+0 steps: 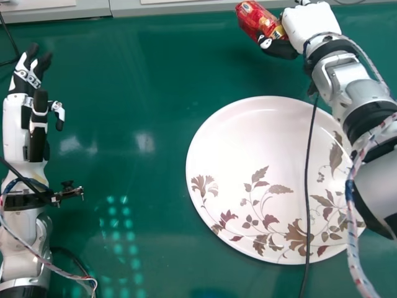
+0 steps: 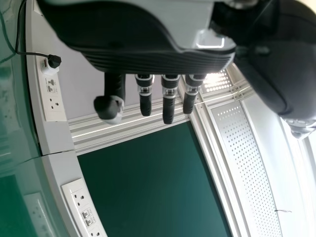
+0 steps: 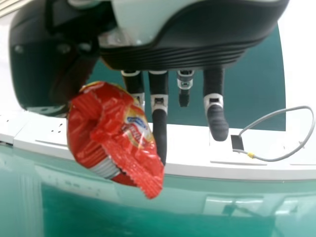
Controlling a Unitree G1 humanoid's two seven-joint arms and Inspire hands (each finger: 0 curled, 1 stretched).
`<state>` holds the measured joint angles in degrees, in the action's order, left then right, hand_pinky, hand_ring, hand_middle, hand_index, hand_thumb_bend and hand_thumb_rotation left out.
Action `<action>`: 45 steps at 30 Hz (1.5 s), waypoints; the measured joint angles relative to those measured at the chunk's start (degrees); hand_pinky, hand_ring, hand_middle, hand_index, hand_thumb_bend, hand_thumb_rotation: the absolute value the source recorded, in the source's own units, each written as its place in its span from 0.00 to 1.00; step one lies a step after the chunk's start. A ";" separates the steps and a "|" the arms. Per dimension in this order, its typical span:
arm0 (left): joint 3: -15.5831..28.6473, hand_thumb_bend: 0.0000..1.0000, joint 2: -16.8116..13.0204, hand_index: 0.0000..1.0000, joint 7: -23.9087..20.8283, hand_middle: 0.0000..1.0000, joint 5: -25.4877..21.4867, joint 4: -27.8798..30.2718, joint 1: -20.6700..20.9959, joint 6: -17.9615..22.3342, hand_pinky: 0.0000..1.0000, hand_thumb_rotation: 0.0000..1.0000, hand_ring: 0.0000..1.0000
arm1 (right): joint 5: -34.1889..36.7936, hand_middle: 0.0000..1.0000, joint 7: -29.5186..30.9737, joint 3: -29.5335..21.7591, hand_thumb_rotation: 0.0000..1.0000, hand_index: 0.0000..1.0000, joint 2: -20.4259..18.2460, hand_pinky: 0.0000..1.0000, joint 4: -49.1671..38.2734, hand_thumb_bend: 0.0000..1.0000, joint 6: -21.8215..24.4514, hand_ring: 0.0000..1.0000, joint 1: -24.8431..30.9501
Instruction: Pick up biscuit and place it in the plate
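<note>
At the top right of the head view my right hand (image 1: 310, 23) holds the red biscuit packet (image 1: 255, 20) between its thumb and fingers, beyond the plate's far edge. In the right wrist view the packet (image 3: 111, 131) is pinched against the thumb and nearest fingers of the right hand (image 3: 159, 118), its crimped end hanging free. The white plate (image 1: 254, 143) with a brown leaf pattern lies on the green table, partly under the right forearm. My left hand (image 1: 38, 112) is held up at the left with its fingers extended; the left wrist view shows the hand (image 2: 169, 98) with straight fingers.
A black cable (image 1: 307, 186) hangs across the plate's right part, and a braided cable (image 1: 352, 230) runs along the right arm. Green table surface (image 1: 124, 99) lies between the left hand and the plate. A pale ledge (image 1: 68, 13) borders the table's far side.
</note>
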<state>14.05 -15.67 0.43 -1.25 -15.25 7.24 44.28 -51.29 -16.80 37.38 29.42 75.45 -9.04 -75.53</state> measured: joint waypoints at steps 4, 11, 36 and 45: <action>-0.05 1.00 -0.01 1.00 0.92 0.98 -0.62 -0.95 0.39 -0.17 0.00 0.89 1.00 | -0.30 0.49 0.81 0.11 0.00 0.49 0.65 0.13 -0.49 0.51 0.03 0.40 -0.01; -0.25 1.00 0.12 1.00 1.91 0.95 -1.57 -2.55 1.47 -0.12 0.00 0.87 1.00 | 0.35 0.44 0.96 -1.48 0.00 0.48 5.12 0.06 -5.00 0.52 -2.42 0.10 0.14; -1.67 1.00 0.42 1.00 5.49 0.96 -2.34 -12.65 6.78 3.38 0.00 0.85 1.00 | 10.42 0.47 21.59 -31.12 0.00 0.47 25.20 0.07 -73.67 0.52 -0.99 0.11 45.33; -1.72 1.00 0.34 1.00 6.17 0.98 -2.70 -14.61 7.42 4.15 0.00 0.85 1.00 | 10.78 0.47 27.40 -47.00 0.00 0.47 24.48 0.14 -96.04 0.51 2.61 0.42 70.23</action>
<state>12.33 -15.33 6.61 -3.95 -29.86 14.66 48.43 -40.50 10.60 -9.62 53.90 -20.59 -6.44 -5.30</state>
